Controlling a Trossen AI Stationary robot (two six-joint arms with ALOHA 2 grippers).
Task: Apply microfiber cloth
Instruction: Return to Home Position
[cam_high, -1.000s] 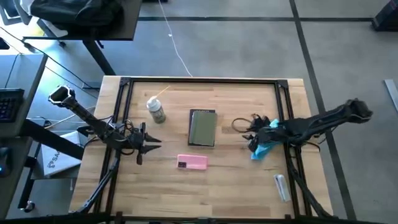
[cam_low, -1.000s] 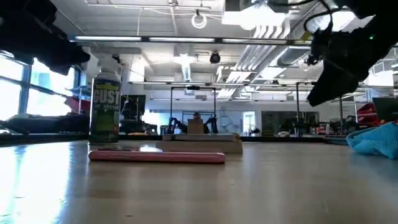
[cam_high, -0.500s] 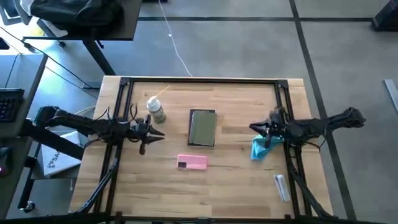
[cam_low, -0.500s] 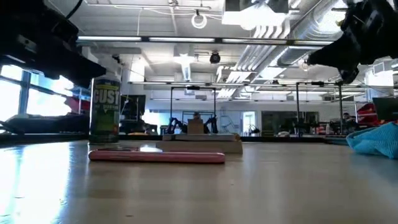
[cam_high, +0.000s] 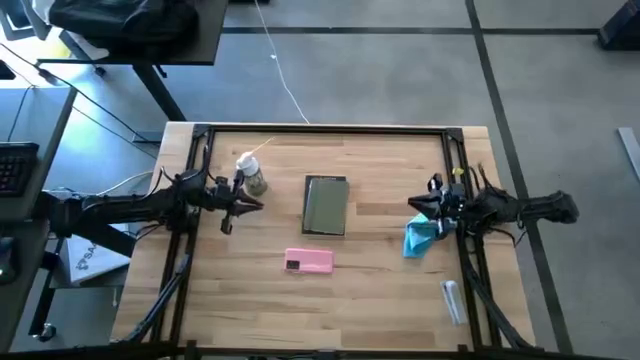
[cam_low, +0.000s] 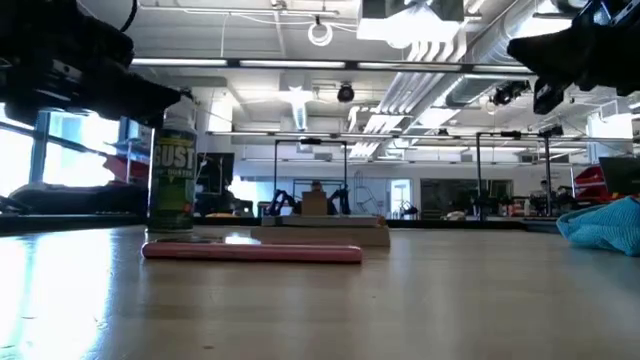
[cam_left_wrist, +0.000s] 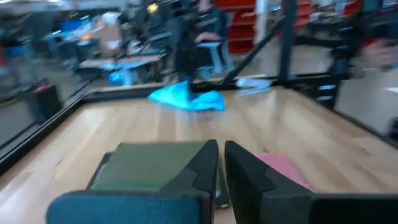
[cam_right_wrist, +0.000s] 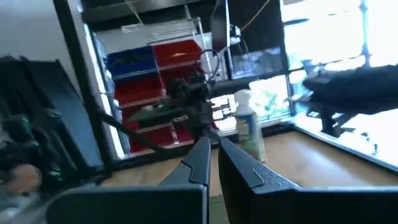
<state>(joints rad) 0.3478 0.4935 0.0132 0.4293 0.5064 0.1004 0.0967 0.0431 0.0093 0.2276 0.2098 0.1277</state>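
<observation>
A grey-green book (cam_high: 326, 205) lies at the table's (cam_high: 380, 300) centre, a pink phone (cam_high: 309, 261) between it and the front edge. A spray bottle (cam_high: 250, 176) (white-capped) stands toward the left edge; a white object (cam_high: 453, 300) lies near the front-right corner.

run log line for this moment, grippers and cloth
microfiber cloth: loose on table, right of book | left gripper: shut, empty, beside spray bottle | right gripper: shut, empty, raised near cloth | pink phone: lying flat
</observation>
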